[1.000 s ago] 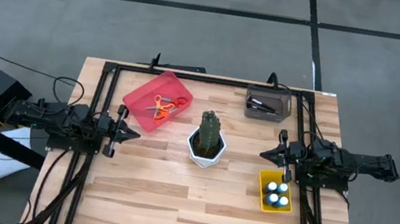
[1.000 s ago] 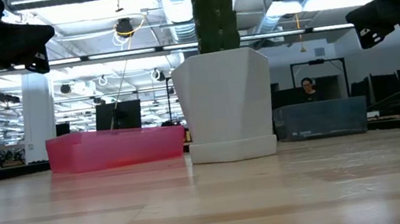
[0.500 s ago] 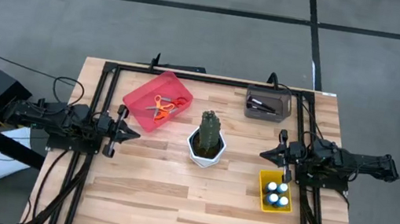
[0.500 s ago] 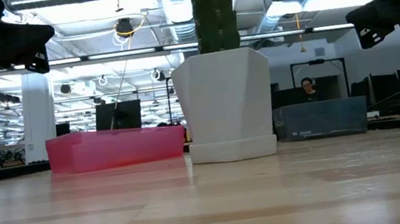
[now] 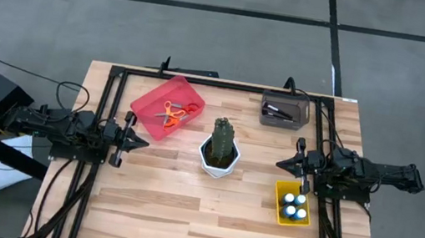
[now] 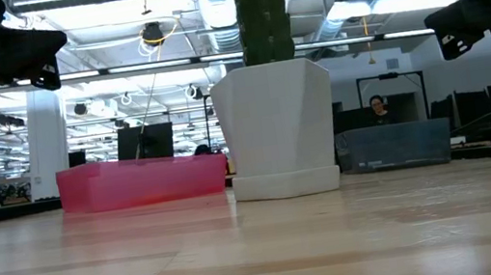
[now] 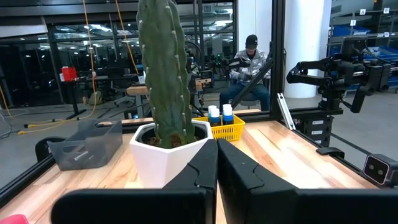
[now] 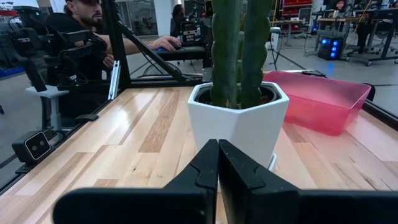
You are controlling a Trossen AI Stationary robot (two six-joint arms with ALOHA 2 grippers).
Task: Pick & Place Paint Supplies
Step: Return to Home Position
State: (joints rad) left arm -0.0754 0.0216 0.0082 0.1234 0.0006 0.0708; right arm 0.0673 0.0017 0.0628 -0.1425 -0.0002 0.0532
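Several blue paint bottles with white caps [image 5: 294, 205] stand in a yellow basket [image 5: 280, 198] at the table's right; they also show in the left wrist view [image 7: 221, 116]. Orange-handled scissors [image 5: 173, 114] lie in a red tray [image 5: 150, 103] at the far left. Dark paintbrushes [image 5: 280, 110] lie in a grey bin [image 5: 283, 119] at the far right. My left gripper [image 5: 145, 142] hovers shut at the table's left, pointing level toward the centre. My right gripper [image 5: 280, 162] hovers shut at the right, facing it. Both touch nothing.
A green cactus in a white pot [image 5: 220, 148] stands at the table's middle, between the two grippers. A black frame [image 5: 113, 79] runs along the table's left, far and right sides. People sit in the room beyond the table [image 7: 249, 65].
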